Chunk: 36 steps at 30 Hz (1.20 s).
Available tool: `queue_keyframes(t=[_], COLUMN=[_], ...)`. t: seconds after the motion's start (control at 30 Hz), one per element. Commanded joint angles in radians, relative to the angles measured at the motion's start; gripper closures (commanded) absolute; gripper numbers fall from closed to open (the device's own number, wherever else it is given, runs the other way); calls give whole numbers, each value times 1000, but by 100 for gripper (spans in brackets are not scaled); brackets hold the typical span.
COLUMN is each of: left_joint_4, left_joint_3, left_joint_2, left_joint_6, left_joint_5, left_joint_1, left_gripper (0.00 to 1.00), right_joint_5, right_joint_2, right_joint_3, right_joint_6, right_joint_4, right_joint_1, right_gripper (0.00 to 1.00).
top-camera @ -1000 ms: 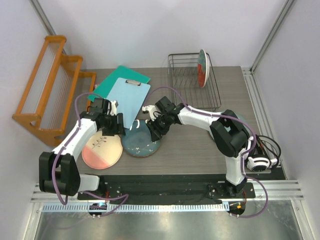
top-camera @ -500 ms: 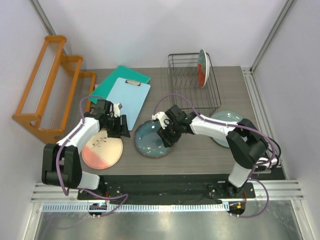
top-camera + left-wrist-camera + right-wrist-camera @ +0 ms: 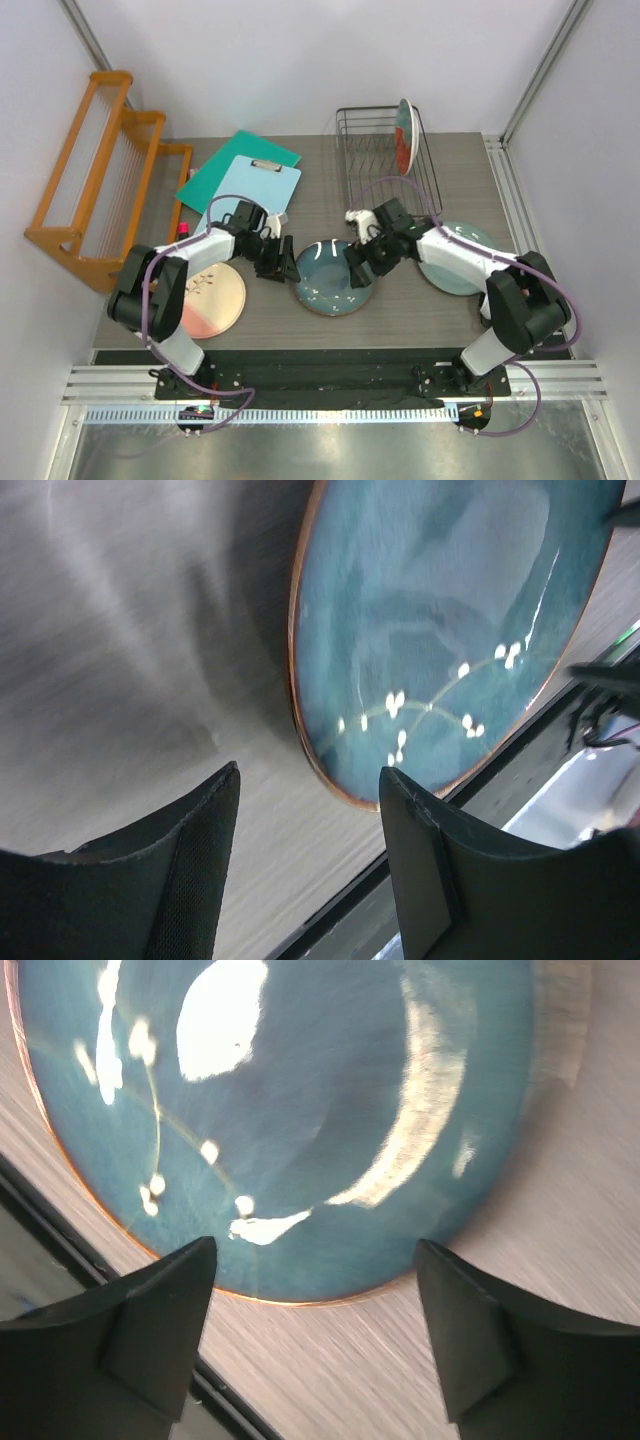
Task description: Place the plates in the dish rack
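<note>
Task status: one plate of four is loaded. Dish rack: dark wire basket at the far centre-right of the table. It holds the red-and-teal floral plate, which stands on edge at the rack's right end and is the only plate in it. Dark teal speckled plate: lies flat on the table near its centre, in front of the rack and apart from it, not lifted. Left gripper: low at the teal plate's left rim with fingers spread. In the left wrist view the rim sits just ahead of the gap, and nothing is clamped. Right gripper: at the same plate's right rim with fingers spread wide, the plate beyond the tips and nothing held. Pink-and-cream twig plate: flat, near left, beside the left arm. Pale grey-green plate: flat, near right, partly hidden by the right arm. Judged remaining: three plates to stand in the rack, the teal one apparently next. Surface: grey wood-grain table, matte. Also present: a light blue clipboard overlapping a green board at far left-centre, and an orange wooden tiered rack at the left edge. Room: plain pale walls with metal frame posts at the corners, and a metal rail along the near edge.
</note>
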Motion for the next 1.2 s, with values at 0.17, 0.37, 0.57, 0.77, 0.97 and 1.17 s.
queue_keyframes(t=[0.17,0.37,0.57,0.77,0.97,1.17], left_joint_4=[131,167,173,142,136,136], left_joint_3=[134,105,42,19,29,55], left_joint_2=[168,211,205,231,290,324], left_joint_6=[-88,-122,-94,-33,-7,-13], left_joint_5=[98,181,299,457,527,544], left_joint_1=[-18,-29,-28,0,1,-6], left_gripper=[44,65,85,100,100,100], right_joint_5=[-223,-346,-441,-490,-581,-657], right_joint_2=[-95,-71,-26,-6,49,164], right_joint_3=[-36,-109,-174,-240,-290,-302], right_joint_6=[169,222,264,316,356,365], right_joint_4=[-63,-8,59,137,242,285], right_joint_1=[-285,-346,-374,-428,-437,-434], right_gripper=[11,12,12,12,14,20])
